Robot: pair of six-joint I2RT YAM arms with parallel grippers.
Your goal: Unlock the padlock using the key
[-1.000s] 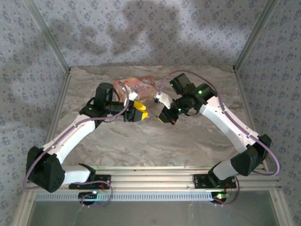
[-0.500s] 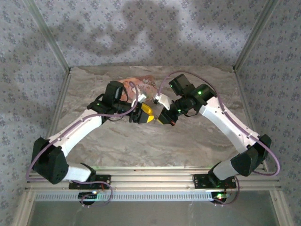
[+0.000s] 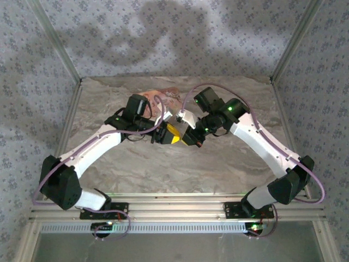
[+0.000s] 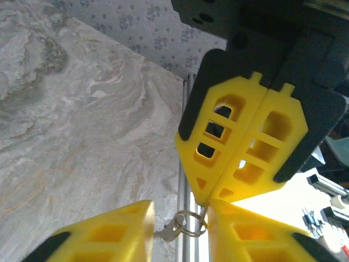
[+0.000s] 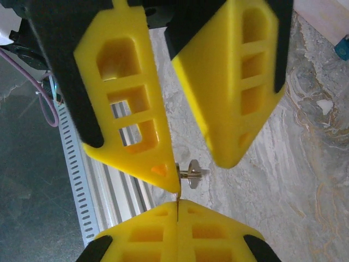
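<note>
Top external view: the left arm stretches in from the left, and the left gripper [image 3: 174,132] hangs over the table [image 3: 136,164] just in front of the pink box [image 3: 168,96]. Its yellow fingers [image 4: 109,232] stand apart, one on each side of the key [image 4: 169,233]. The right wrist view shows a gap between the key and one finger, so they clamp nothing. The key, small and silver on a thin ring, hangs in the air on the near side of the pink box. Facing the left gripper tip to tip, the right gripper [image 3: 188,137] has its fingers pressed flat together, nipping the key's ring at their very point. Furthest right, the padlock [image 5: 343,48] shows as a blue scrap cut off by the frame edge. It lies on the table close to the pink box.
</note>
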